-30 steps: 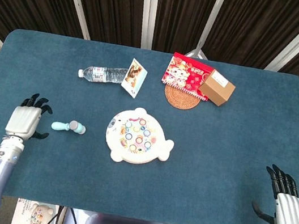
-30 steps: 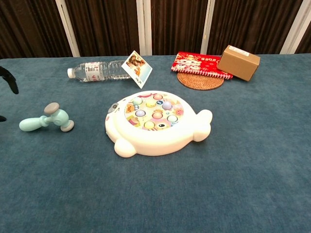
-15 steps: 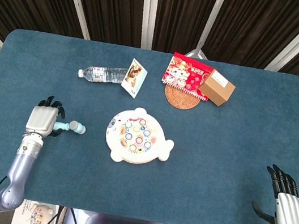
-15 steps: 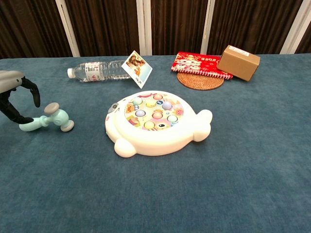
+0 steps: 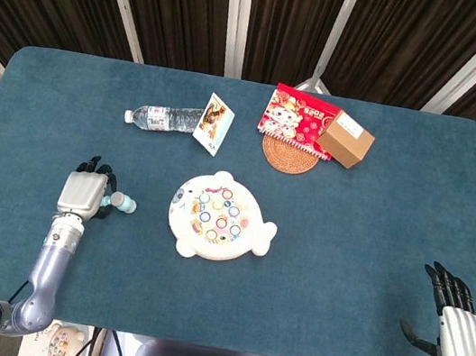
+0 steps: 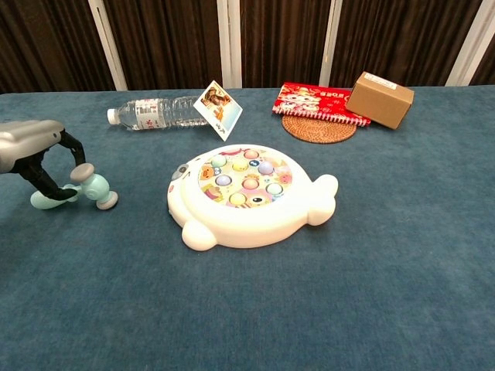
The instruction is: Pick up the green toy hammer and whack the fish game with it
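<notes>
Grey-backed, the left hand (image 6: 35,154) arches over the hammer (image 6: 77,190), fingers spread astride its handle, not yet clasping; the hammer lies at nine o'clock of the fish game (image 6: 247,195). A careless squeeze might roll it away. The right hand (image 5: 460,336) idles, holding nothing

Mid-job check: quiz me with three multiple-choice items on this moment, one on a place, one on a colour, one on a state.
1. Where does the hammer lie relative to the fish game?
A. the left-arm side
B. the right-arm side
C. on top of it

2. What colour is the booklet?
A. blue
B. red
C. yellow

3. What is the left hand doing?
A. lifting the hammer high
B. arched over the hammer's handle on the table
C. pressing the game

Answers: A, the hammer lies left of the game; B, its cover is red; B, fingers straddle the handle, hammer on the cloth.
</notes>
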Robot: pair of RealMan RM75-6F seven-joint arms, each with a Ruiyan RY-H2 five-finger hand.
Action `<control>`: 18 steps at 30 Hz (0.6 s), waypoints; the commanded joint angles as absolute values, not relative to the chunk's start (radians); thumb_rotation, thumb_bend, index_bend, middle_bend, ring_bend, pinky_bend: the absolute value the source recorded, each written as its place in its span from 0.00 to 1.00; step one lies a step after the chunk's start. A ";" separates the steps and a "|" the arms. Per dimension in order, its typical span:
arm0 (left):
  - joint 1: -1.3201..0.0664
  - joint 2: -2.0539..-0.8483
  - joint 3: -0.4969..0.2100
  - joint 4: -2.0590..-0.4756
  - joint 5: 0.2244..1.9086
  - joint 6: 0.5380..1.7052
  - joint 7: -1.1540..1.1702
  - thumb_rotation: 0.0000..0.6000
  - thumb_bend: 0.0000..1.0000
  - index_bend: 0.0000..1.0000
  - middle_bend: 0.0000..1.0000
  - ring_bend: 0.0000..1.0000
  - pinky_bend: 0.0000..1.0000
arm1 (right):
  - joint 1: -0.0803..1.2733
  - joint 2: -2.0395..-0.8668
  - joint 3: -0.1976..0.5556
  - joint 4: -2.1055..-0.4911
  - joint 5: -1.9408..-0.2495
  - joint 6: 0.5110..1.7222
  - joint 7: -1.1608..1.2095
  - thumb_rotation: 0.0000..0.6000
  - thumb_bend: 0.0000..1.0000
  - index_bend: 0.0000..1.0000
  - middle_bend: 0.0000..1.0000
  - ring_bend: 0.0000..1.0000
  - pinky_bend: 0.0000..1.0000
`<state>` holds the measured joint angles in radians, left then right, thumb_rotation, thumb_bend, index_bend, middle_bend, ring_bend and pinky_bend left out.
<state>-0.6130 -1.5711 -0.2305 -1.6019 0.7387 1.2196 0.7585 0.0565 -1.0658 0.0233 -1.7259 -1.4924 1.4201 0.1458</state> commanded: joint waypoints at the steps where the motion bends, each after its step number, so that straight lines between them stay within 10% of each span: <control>1: -0.619 -1.580 -0.224 -1.598 0.732 1.221 0.766 1.00 0.46 0.48 0.21 0.06 0.16 | 0.057 -1.065 0.023 -1.726 -1.492 1.420 0.147 1.00 0.26 0.00 0.00 0.00 0.00; 18: -0.634 -1.608 -0.210 -1.575 0.718 1.236 0.764 1.00 0.47 0.48 0.23 0.06 0.16 | 0.057 -1.065 0.023 -1.728 -1.492 1.418 0.146 1.00 0.26 0.00 0.00 0.00 0.00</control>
